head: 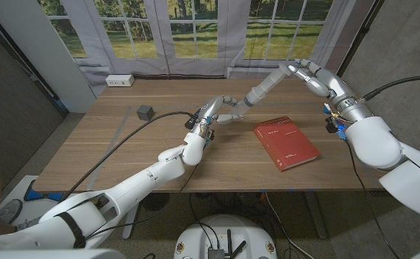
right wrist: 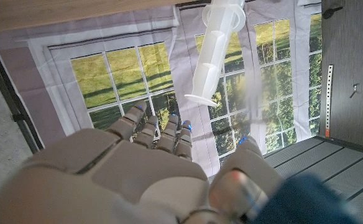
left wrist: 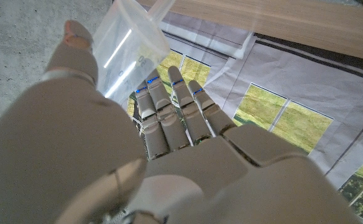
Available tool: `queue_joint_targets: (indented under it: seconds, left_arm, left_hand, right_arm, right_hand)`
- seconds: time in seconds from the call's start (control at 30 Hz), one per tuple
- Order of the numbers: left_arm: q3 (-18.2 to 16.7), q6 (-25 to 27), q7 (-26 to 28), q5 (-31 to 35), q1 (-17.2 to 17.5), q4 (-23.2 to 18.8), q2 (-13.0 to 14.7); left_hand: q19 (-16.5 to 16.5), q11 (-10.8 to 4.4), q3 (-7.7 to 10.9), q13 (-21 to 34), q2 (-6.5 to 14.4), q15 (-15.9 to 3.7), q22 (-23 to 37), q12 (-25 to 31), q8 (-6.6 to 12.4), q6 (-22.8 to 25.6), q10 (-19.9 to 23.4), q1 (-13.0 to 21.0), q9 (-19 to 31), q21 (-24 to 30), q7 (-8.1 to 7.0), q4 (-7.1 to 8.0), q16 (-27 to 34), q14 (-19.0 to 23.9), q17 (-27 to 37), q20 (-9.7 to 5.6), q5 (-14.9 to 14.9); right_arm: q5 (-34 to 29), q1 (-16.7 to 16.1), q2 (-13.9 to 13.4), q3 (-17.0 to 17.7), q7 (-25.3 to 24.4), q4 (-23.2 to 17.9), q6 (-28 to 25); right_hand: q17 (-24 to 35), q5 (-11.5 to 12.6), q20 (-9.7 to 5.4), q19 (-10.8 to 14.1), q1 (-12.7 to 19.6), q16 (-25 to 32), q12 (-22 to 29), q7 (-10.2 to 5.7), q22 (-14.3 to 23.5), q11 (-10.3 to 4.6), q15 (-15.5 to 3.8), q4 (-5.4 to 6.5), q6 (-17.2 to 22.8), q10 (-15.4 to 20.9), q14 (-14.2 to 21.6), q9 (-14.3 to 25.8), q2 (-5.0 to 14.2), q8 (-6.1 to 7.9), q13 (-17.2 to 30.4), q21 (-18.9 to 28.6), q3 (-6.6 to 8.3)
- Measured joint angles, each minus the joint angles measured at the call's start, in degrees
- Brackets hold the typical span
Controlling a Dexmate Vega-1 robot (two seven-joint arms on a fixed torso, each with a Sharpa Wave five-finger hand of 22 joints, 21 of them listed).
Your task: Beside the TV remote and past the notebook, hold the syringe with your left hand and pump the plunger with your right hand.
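Nearest the robot, on the table's right half, lies the red notebook (head: 287, 142). Beyond it the left hand (head: 221, 110) grips the syringe (head: 264, 87) by its barrel, raised off the table and slanting toward the right hand (head: 313, 76), which is open beside the plunger end, not yet holding it. A hard or off-axis push could twist the barrel out of the left hand's hold.

A wooden table (head: 160, 151) carries a red notebook (head: 287, 142) and a small grey cube (head: 145, 111).
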Motion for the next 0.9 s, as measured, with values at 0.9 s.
queue_joint_targets:
  seconds: [0.9]
  left_arm:
    - [0.4,-1.3,-0.4,0.4,-1.3,2.0,-0.4]
  left_hand:
    - [0.0,-0.28,-0.36,0.0,0.0,0.2,0.0,0.2,0.05,0.0,0.3,0.0,0.0,0.0,0.0,-0.1,0.0,-0.4,0.0,0.0,0.0]
  right_arm:
    - [-5.3,3.1,-2.1,-4.2,3.2,-0.5,-2.6]
  right_hand:
    - [-0.6,0.4,0.11,-0.9,0.0,0.0,0.4,0.72,0.0,-0.89,0.0,-0.51,1.3,0.9,0.0,0.0,0.0,0.44,0.0,0.0,0.5]
